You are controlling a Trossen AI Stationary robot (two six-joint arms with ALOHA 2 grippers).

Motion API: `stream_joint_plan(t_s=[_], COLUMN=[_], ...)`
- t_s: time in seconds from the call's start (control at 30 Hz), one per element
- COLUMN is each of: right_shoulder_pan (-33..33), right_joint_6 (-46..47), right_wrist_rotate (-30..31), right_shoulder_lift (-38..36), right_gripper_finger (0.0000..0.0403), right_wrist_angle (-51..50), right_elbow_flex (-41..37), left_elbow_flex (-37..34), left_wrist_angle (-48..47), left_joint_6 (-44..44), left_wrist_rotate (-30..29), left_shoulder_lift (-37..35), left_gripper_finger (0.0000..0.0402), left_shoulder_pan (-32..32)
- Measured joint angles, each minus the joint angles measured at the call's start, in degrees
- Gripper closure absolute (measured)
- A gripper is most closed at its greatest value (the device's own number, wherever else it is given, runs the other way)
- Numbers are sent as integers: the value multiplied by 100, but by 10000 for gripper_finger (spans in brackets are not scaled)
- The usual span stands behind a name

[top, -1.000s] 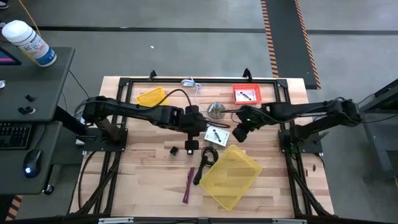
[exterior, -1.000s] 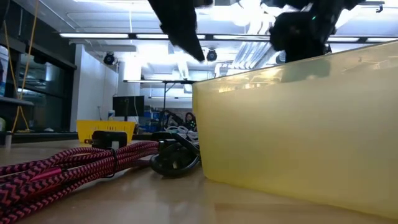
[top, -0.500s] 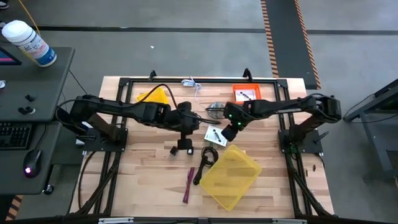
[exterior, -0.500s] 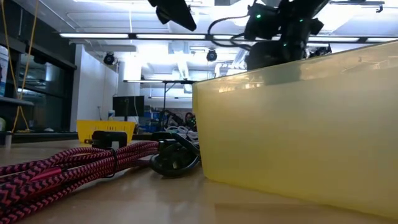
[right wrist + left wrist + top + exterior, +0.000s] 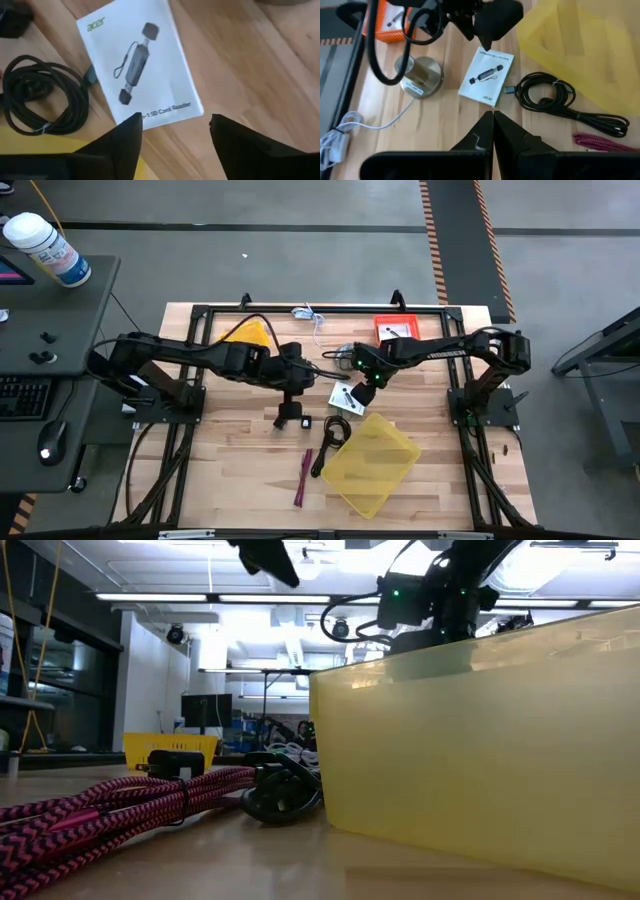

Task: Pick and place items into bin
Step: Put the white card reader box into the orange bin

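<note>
A white card (image 5: pixel 345 395) (image 5: pixel 142 65) printed with a dark stick lies flat on the wood table. My right gripper (image 5: pixel 364 378) (image 5: pixel 175 120) hovers open just above the card's edge and touches nothing. My left gripper (image 5: pixel 304 385) (image 5: pixel 493 117) is shut and empty, and hangs above the table to the card's left. A black cable coil (image 5: pixel 335 430) (image 5: pixel 545 95) lies beside the yellow bin (image 5: pixel 375 460) (image 5: pixel 480 740). The maroon cable bundle lies on the bin's left. Small black cubes (image 5: pixel 292 420) sit under my left arm.
A silver dome (image 5: pixel 345 358) (image 5: pixel 422 77) stands on the far side of the card. An orange tray (image 5: pixel 396 330) holding another card sits at the far right. A small yellow tray (image 5: pixel 245 333) is at the far left, and a white cord (image 5: pixel 310 315) lies at the far edge.
My right gripper has gone toward the table's left, from beside the bin to over the white card. My left gripper has drawn back a little toward the table's left. No item has moved.
</note>
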Motion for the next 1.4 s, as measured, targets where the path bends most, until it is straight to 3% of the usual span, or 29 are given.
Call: stream_joint_plan(t_s=[0.27, 0.73, 0.87, 1.1, 1.4], right_shoulder_pan=[-201, -224, -226, -230, -213], right_joint_6=[-141, -140, -169, -443, -661], right_wrist_rotate=[-142, -211, -455, -690, -882], right_shoulder_lift=[57, 885, 1192, 1526, 1468], right_gripper_finger=[194, 215, 254, 381, 401], right_wrist_angle=[6, 100, 437, 668, 944], right_elbow_flex=[0, 4, 24, 39, 6], left_elbow_flex=[2, 2, 2, 2, 2], left_wrist_angle=[25, 1, 1, 1, -1], left_joint_6=[2, -20, -22, -22, -22], left_wrist_rotate=[-69, -95, -95, -124, -218], left_shoulder_lift=[-301, -422, -422, -420, -419], left_gripper_finger=[401, 401, 401, 401, 401], left_shoulder_pan=[0, 0, 0, 0, 0])
